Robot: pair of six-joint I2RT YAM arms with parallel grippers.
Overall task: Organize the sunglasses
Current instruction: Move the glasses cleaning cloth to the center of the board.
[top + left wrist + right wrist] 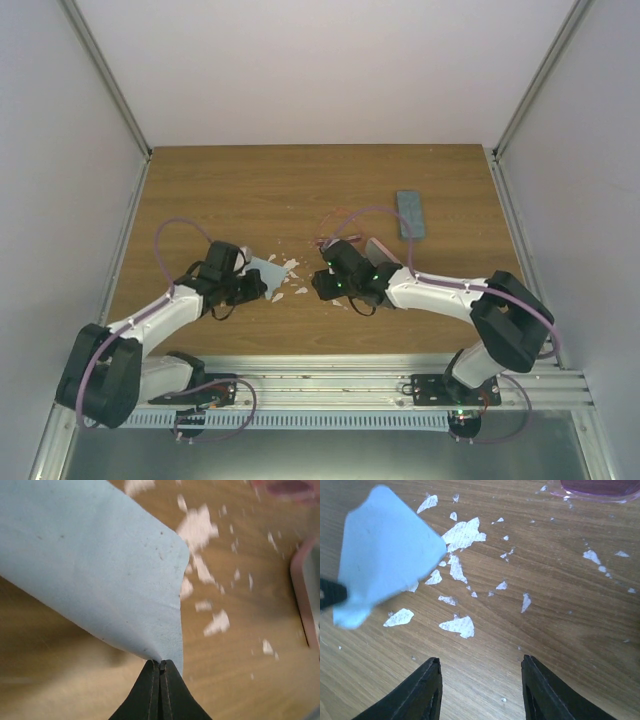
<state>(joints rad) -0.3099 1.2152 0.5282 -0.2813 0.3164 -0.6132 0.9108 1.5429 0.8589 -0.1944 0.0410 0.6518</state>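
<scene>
My left gripper [161, 663] is shut on one corner of a light blue cloth [95, 565], which hangs lifted just above the wood. From above, the cloth [270, 272] and the left gripper [256, 286] sit left of centre. My right gripper [481, 667] stands open over bare wood with nothing between its fingers. It faces the cloth [385, 555] from the right. A pink-tinted lens of the sunglasses [600, 487] shows at the top edge of the right wrist view. The thin pink frame of the sunglasses [331, 240] lies just behind the right gripper [318, 284].
A blue-grey oblong case [410, 213] lies at the back right of the wooden table [250, 190]. A pink case rim [301, 597] shows at the right edge of the left wrist view. White worn patches [462, 535] speckle the wood between the arms. Grey walls enclose the table.
</scene>
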